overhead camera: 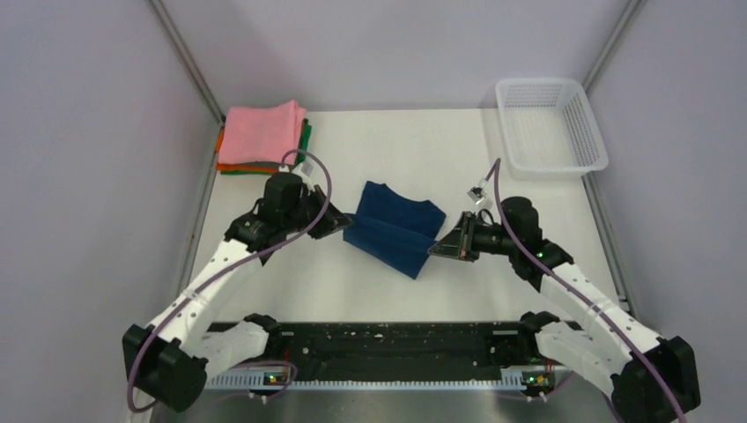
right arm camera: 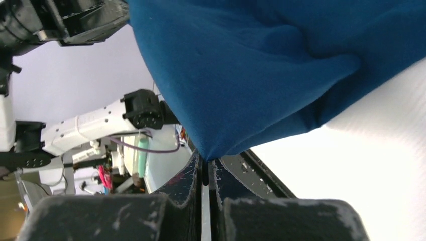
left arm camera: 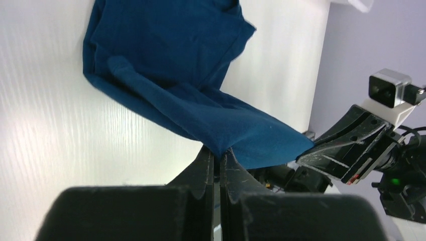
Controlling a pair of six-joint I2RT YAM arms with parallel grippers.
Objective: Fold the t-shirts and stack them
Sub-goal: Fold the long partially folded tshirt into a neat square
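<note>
A dark navy blue t-shirt [overhead camera: 394, 227] is partly folded at the table's middle, its near edge lifted. My left gripper [overhead camera: 346, 222] is shut on the shirt's left corner; in the left wrist view the cloth [left arm camera: 191, 85] is pinched between the closed jaws of the gripper [left arm camera: 219, 154]. My right gripper [overhead camera: 435, 250] is shut on the shirt's right corner; in the right wrist view the cloth [right arm camera: 261, 65] hangs from the closed gripper [right arm camera: 206, 159]. A stack of folded t-shirts, pink [overhead camera: 262, 133] on top with orange and green edges showing beneath, sits at the back left.
A white plastic mesh basket [overhead camera: 550, 124] stands at the back right corner. Metal frame posts and grey walls close in both sides. The black base rail [overhead camera: 388, 345] runs along the near edge.
</note>
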